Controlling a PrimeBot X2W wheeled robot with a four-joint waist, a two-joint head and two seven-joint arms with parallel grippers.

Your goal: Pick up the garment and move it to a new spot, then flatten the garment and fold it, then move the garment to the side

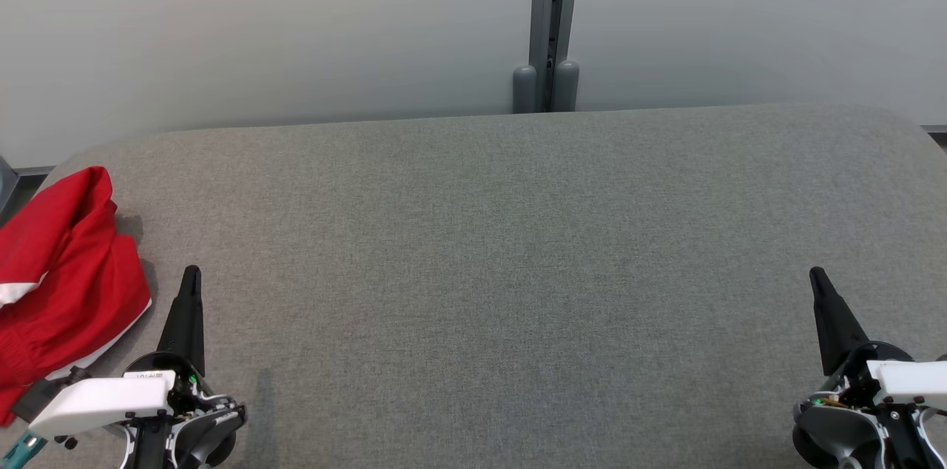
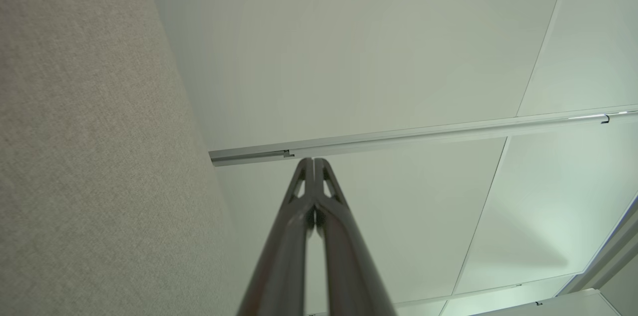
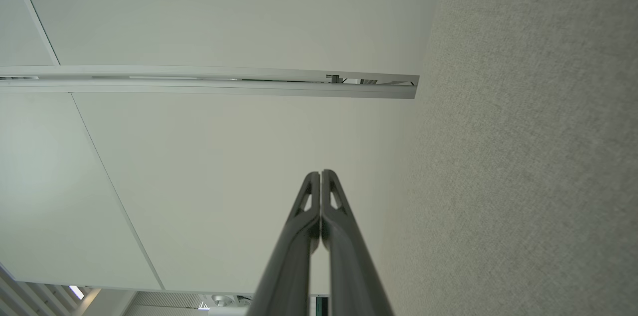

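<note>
Left gripper [image 2: 314, 160] fully closed, its two long dark fingers pressed tip to tip w/ nothing between them; it sits at the lower left of the head view, fingers pointing away from the robot over the table top. Right gripper [image 3: 320, 172] likewise closed tip to tip and empty, at the lower right of the head view, well apart from the left one. Both hang low over a grey fabric-covered table [image 1: 518, 232] w/ rounded far corners. Just beside the left gripper, on its outer side, lies the red garment [image 1: 66, 277]: a crumpled heap at the table's far left edge, bright red cloth w/ deep folds, a white band showing on the left side and white trim along its lower edge; part of it is cut off by the frame, so its type can't be told. Whether the left wrist housing touches the cloth can't be told. Beyond the table, a pale panel wall [image 1: 259, 25] w/ a grey upright post [image 1: 551, 10] approx. at centre.
</note>
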